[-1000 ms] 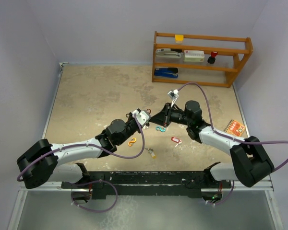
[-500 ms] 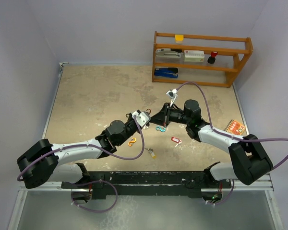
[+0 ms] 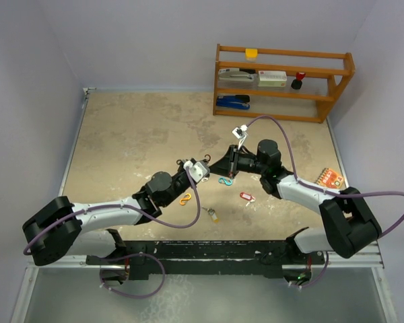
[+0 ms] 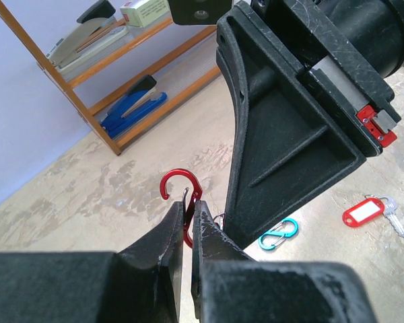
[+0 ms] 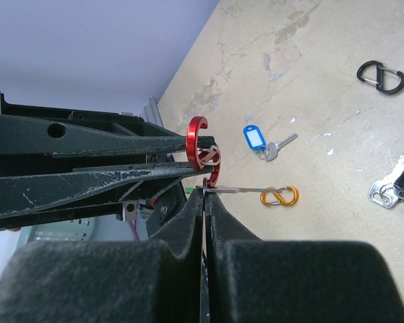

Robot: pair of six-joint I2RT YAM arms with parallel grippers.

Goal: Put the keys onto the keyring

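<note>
Meanwhile, midway between near and far edges, the left gripper (image 4: pixel 190 203) pinches a red clip (image 5: pixel 191 141), the right gripper (image 5: pixel 205 192) clamps a thin silver piece (image 5: pixel 239 190) beside it, and a red-tagged key (image 4: pixel 362 212) lies loose toward the near edge.

Four S-shaped clips show: red clip (image 5: pixel 190 140), teal clip (image 4: pixel 279 233), orange clip (image 5: pixel 279 196), black clip (image 5: pixel 381 76). Four keys lie on the surface (image 3: pixel 135 134): red-tagged key (image 4: pixel 363 212), blue-tagged key (image 5: pixel 256 140), dark-headed key (image 5: pixel 394 183), yellow-tagged key. Two staplers: grey stapler (image 4: pixel 81 42), blue stapler (image 4: pixel 135 108).
</note>
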